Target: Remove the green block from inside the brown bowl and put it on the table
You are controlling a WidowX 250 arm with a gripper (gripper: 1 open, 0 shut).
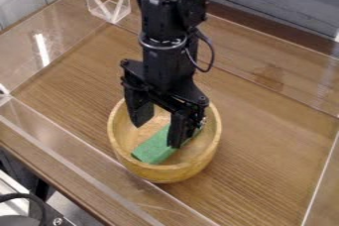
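Camera view, looking down at an angle on one black robot arm [169,17] and a tabletop; contents as follows. Gripper [169,127], black: reaching down from the upper middle over the bowl, fingers spread wide apart — released, with nothing grasped. Brown bowl [126,158], round, light tan, thick-walled: upright on the table [272,121], directly below the gripper, with the back part of its rim partly hidden by the fingers. Green block [155,150], small and elongated: inside the bowl, lying slantwise, upper end partly hidden behind a finger. Table, brown wood grain with dark streaks: edged by clear acrylic walls [99,175]. Clear angular piece [110,4]: near the far left, beside the arm. Dark cable [208,54]: looped along the arm's right side in view — lower end near the gripper
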